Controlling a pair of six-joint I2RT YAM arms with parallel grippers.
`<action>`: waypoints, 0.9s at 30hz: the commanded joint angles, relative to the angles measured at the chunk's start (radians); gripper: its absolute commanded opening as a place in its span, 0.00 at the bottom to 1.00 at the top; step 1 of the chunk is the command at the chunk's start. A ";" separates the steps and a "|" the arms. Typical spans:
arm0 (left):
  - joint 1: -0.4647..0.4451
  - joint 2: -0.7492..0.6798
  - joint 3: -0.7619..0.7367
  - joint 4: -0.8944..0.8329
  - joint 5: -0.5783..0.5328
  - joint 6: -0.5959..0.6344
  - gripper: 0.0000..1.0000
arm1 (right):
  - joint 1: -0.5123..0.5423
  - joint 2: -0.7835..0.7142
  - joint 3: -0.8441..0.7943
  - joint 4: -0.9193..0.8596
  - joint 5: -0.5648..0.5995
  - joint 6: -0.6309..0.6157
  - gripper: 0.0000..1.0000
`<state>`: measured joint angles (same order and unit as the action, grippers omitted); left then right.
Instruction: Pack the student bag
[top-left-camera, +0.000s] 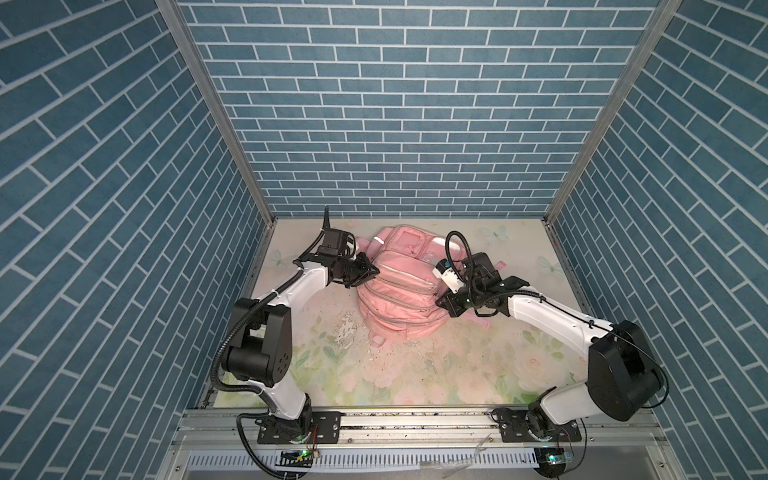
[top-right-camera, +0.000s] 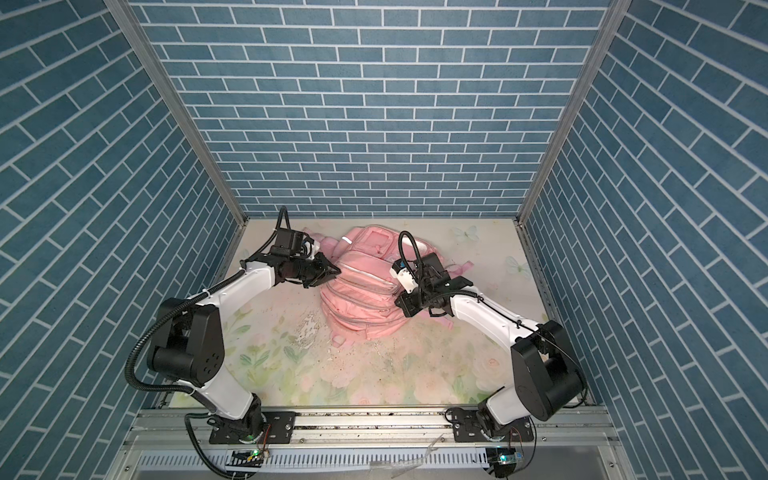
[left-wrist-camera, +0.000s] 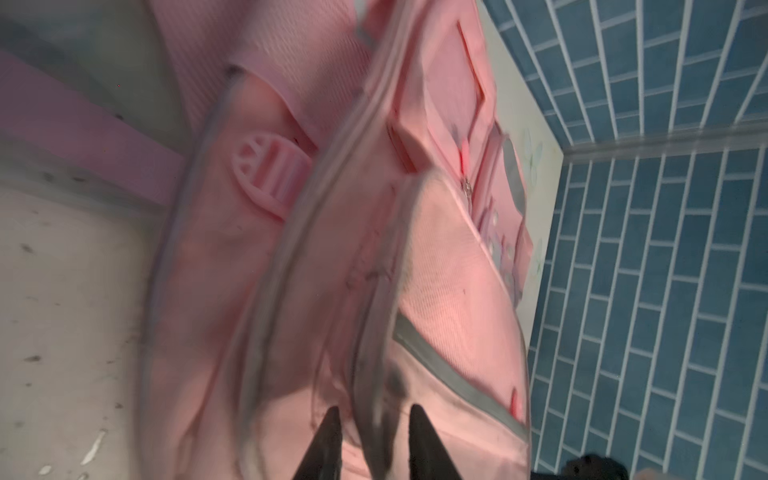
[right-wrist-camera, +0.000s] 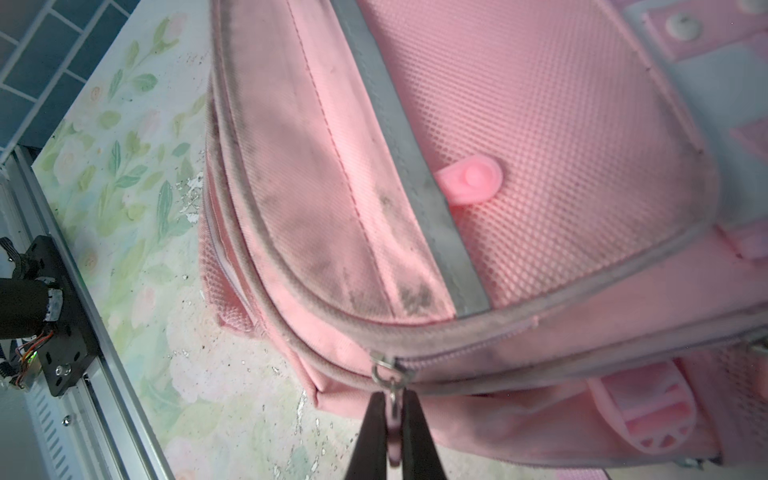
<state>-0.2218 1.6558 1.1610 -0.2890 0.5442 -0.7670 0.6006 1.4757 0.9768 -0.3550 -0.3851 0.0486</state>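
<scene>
One student bag | right hand pinches zipper pull | left hand parted

L arm: elbow bent, forearm reaching inward. L gripper: jaws apart. R arm: elbow bent, reaching inward. R gripper: jaws pinched on zip pull.
</scene>
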 joint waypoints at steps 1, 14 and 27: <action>-0.059 -0.117 -0.118 0.122 -0.095 -0.144 0.47 | 0.001 -0.012 -0.032 -0.024 0.017 0.047 0.00; -0.424 -0.153 -0.305 0.523 -0.327 -0.590 0.61 | 0.011 -0.039 -0.084 0.008 0.019 0.045 0.00; -0.412 -0.196 -0.370 0.482 -0.336 -0.559 0.00 | -0.129 -0.059 -0.121 0.009 0.066 0.011 0.00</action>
<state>-0.6540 1.5162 0.8108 0.2138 0.2623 -1.3567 0.5369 1.4506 0.8745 -0.2935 -0.3607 0.0788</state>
